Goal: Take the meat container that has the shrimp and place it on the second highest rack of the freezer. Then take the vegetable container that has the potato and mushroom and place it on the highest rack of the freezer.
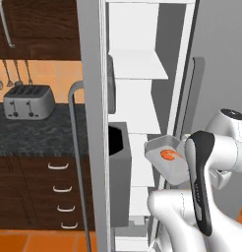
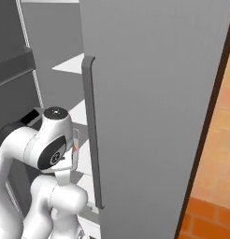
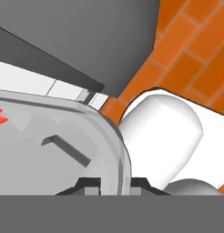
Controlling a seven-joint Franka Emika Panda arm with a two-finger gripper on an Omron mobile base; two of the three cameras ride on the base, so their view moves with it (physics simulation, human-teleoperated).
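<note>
The meat container (image 1: pixel 165 160), a clear grey tray, hangs tilted in front of the open freezer (image 1: pixel 137 103). The small orange shrimp (image 1: pixel 168 154) lies inside it. My gripper (image 3: pixel 117 184) is shut on the meat container's rim (image 3: pixel 118 150), with one dark fingertip (image 3: pixel 92 184) inside the tray and the other outside. The tray is level with the lower white shelves, below the upper white rack (image 1: pixel 137 66). A red glint of the shrimp (image 2: pixel 75 148) shows beside my arm. The vegetable container is out of view.
The right freezer door (image 2: pixel 154 116) with its long vertical handle (image 2: pixel 91 130) stands close on my right. The left door's edge (image 1: pixel 93 123) and its handle (image 1: pixel 74 147) are on the left. A toaster (image 1: pixel 28 101) sits on the dark counter (image 1: pixel 39 133). Below me is orange tiled floor (image 3: pixel 191 54).
</note>
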